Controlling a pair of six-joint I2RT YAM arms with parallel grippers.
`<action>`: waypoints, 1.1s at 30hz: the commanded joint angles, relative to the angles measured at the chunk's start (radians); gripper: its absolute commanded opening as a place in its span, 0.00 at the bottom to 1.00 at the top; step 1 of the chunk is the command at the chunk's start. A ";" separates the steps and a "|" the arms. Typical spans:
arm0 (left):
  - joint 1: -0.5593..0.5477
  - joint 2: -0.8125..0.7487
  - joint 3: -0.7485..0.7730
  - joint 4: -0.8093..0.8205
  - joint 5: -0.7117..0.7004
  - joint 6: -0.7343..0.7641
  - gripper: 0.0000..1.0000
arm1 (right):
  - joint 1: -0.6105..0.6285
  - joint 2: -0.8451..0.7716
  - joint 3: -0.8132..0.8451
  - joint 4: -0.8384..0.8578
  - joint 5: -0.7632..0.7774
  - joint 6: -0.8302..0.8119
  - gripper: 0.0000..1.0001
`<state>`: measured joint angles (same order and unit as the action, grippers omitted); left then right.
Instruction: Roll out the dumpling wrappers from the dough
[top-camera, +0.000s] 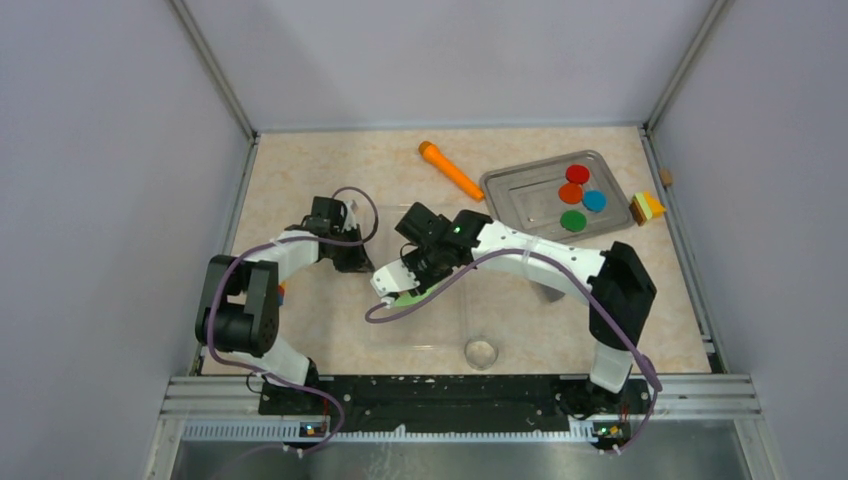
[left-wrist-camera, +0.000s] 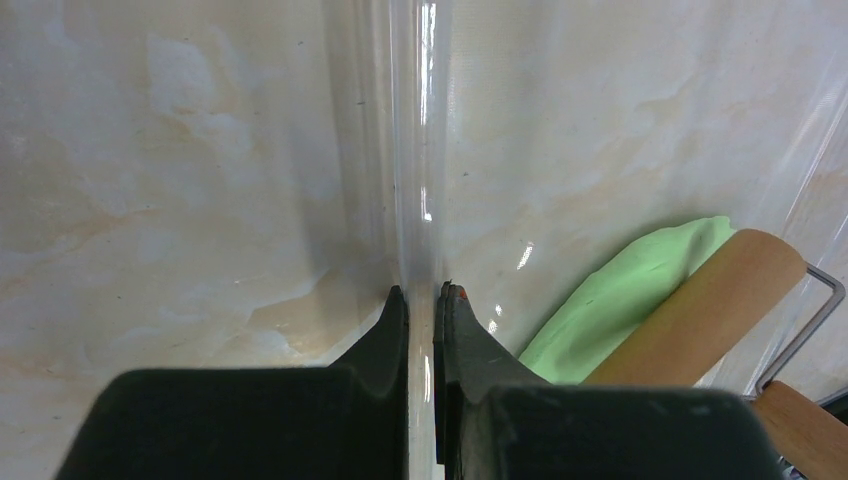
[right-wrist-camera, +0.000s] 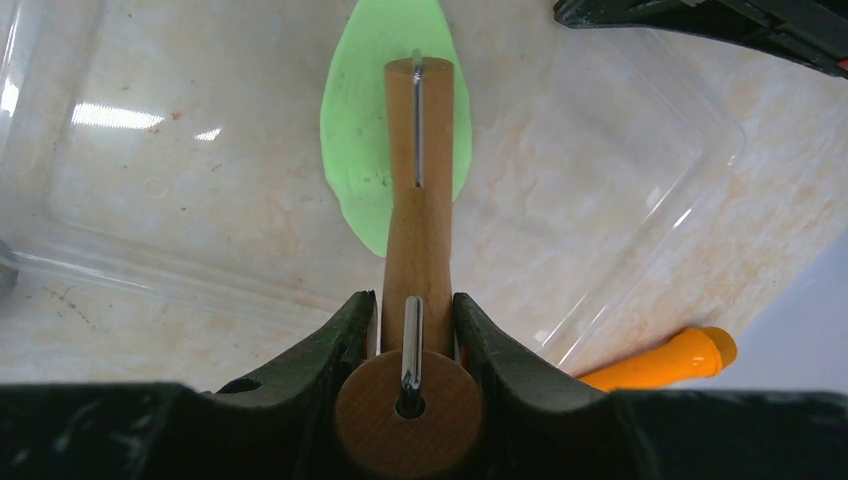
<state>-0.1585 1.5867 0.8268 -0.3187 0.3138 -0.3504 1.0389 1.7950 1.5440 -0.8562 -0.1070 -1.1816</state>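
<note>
Marbled tabletop (top-camera: 300, 170), thin oval lime-green dough (right-wrist-camera: 352, 150)

Metal tray (top-camera: 515, 195) w/ 4 coloured discs (top-camera: 572, 193) at far right; orange stick (top-camera: 450, 170) just beside it.

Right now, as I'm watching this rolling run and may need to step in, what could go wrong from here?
1. The left tool pinches only the thin rim of the clear tray; a firm push might pull it free and let the tray slide.
2. The wooden roller in the right tool sits off-centre on the dough, so the sheet may roll unevenly or stick and lift.
</note>
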 joint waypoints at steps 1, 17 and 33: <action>-0.001 0.020 0.021 -0.001 -0.001 0.018 0.00 | 0.013 0.030 -0.026 0.052 -0.005 0.031 0.00; -0.001 0.029 0.021 0.007 0.008 0.008 0.00 | -0.037 0.121 -0.063 0.128 0.065 0.069 0.00; -0.001 0.029 0.016 0.012 0.015 0.008 0.00 | -0.043 0.121 0.284 0.095 0.113 0.143 0.00</action>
<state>-0.1566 1.5963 0.8345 -0.3138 0.3206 -0.3489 0.9993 1.9495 1.6611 -0.7063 0.0097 -1.0672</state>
